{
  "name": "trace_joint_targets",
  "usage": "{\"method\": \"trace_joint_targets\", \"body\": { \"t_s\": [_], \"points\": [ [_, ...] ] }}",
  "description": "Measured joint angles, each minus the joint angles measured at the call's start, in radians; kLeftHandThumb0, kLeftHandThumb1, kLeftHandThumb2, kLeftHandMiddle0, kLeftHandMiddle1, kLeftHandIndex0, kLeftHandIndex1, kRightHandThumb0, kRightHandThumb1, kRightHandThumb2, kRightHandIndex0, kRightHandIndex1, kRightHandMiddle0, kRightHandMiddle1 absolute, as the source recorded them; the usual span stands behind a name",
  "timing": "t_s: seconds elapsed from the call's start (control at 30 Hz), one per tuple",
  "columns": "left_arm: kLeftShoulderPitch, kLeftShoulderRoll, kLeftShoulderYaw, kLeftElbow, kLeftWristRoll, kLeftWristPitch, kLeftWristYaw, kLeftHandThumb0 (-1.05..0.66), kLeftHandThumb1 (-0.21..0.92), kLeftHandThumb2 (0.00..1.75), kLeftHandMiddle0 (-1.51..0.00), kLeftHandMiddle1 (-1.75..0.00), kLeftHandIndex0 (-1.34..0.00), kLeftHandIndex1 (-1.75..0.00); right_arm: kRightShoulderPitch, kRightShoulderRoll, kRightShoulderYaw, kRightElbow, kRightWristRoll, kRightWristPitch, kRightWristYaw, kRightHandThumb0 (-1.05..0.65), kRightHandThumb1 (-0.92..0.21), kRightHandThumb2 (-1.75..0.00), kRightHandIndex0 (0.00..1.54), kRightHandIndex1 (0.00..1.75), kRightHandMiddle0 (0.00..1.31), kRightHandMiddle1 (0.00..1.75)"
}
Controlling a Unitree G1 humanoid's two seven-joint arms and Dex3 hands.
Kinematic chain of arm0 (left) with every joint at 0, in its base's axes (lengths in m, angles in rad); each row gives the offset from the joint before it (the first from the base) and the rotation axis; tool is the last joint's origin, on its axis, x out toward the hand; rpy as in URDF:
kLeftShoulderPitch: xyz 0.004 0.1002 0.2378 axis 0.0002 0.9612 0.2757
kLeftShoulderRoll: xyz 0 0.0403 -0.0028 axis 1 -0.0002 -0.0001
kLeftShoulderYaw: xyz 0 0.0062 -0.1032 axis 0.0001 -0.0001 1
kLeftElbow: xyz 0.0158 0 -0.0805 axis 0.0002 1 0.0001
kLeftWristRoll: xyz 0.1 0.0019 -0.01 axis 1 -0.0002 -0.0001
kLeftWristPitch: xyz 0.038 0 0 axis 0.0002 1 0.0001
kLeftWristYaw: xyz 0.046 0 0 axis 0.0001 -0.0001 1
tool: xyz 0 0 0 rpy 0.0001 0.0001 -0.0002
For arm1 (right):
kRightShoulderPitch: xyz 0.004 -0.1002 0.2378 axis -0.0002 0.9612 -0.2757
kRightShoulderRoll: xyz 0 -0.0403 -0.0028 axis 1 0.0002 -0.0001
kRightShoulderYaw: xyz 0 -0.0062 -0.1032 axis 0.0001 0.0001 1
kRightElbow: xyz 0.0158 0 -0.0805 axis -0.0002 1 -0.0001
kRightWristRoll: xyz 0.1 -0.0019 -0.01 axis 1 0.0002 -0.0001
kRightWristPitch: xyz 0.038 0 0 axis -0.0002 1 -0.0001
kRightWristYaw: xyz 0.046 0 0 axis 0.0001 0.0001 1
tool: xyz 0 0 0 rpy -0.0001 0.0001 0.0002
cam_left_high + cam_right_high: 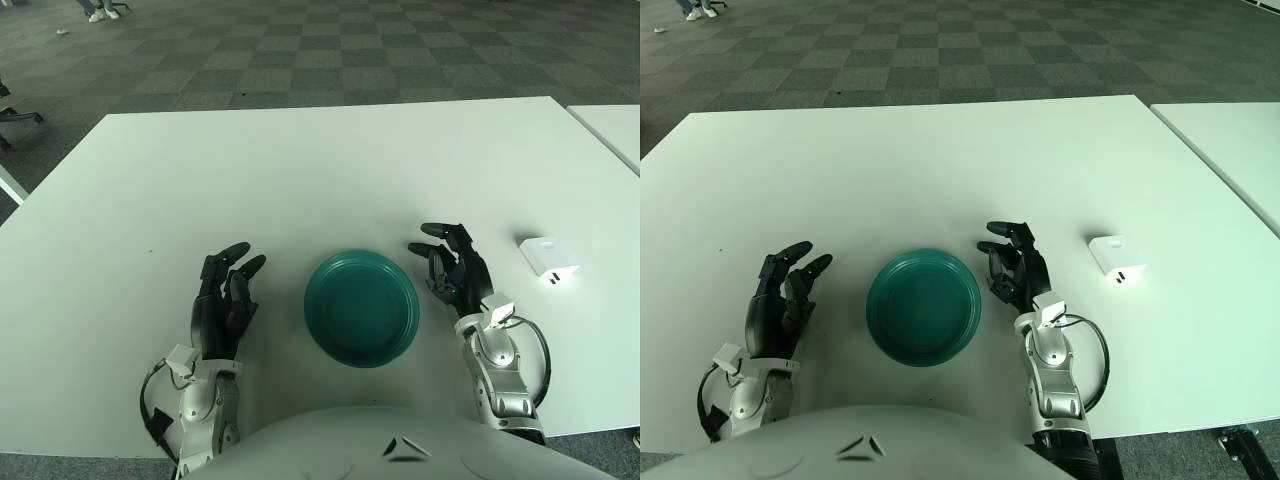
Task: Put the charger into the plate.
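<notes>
Charger (548,257) just right of open right hand (452,268), apart.

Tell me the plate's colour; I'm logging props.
The plate is dark teal green, clearest in the left eye view.

1. The table (300,170) had a smooth, matt white top.
2. The plate (361,307) at lower centre looked like dark green plastic with a faint sheen.
3. The charger (547,257) at right looked like smooth white plastic.
4. The left hand (223,300) and right hand (455,268) had matt black fingers and silvery metal-looking wrists.
5. The floor (330,50) along the top looked like rough, checkered carpet.
</notes>
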Motion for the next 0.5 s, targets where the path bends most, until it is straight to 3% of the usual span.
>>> {"method": "trace_joint_targets", "body": {
  "t_s": [0.23, 0.5],
  "points": [
    [0.001, 0.001, -0.001, -0.001, 0.000, 0.000, 0.000, -0.81, 0.92, 0.71, -0.30, -0.99, -0.17, -1.20, 0.020, 0.000, -0.012, -0.070, 0.027, 0.062, 0.003, -0.48, -0.76, -0.77, 0.47, 0.82, 0.17, 1.20],
    [0.001, 0.002, 0.001, 0.002, -0.007, -0.006, 0.000, -0.81, 0.92, 0.71, -0.31, -1.00, -0.16, -1.20, 0.037, -0.029, -0.068, -0.322, 0.064, 0.220, -0.001, -0.46, -0.73, -0.82, 0.49, 0.88, 0.19, 1.23]
  ]
}}
